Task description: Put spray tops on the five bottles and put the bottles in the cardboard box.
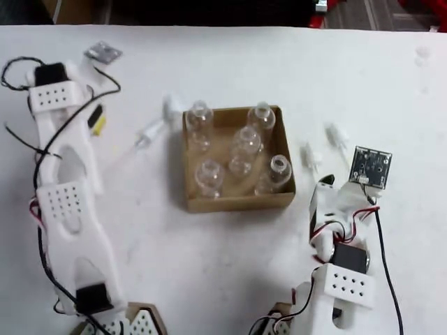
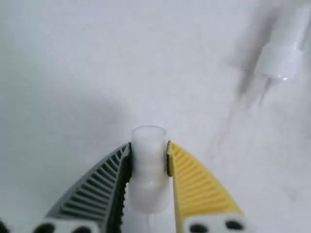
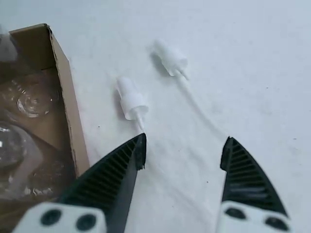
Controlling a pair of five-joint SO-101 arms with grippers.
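Five bottles point(image 1: 246, 143) stand in the box point(image 1: 237, 202), all bare. The left gripper point(image 2: 148, 145) pinches one top point(image 2: 148, 177), left of the box. The right gripper point(image 3: 184, 141) is wide apart over two tops point(image 3: 131, 101) on the right

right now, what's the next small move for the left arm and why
Probably swing the left gripper toward the cardboard box and line its spray top up over one of the bottles. The gripper is shut on that top above the table, while all five bottles stand in the box, apparently uncapped.
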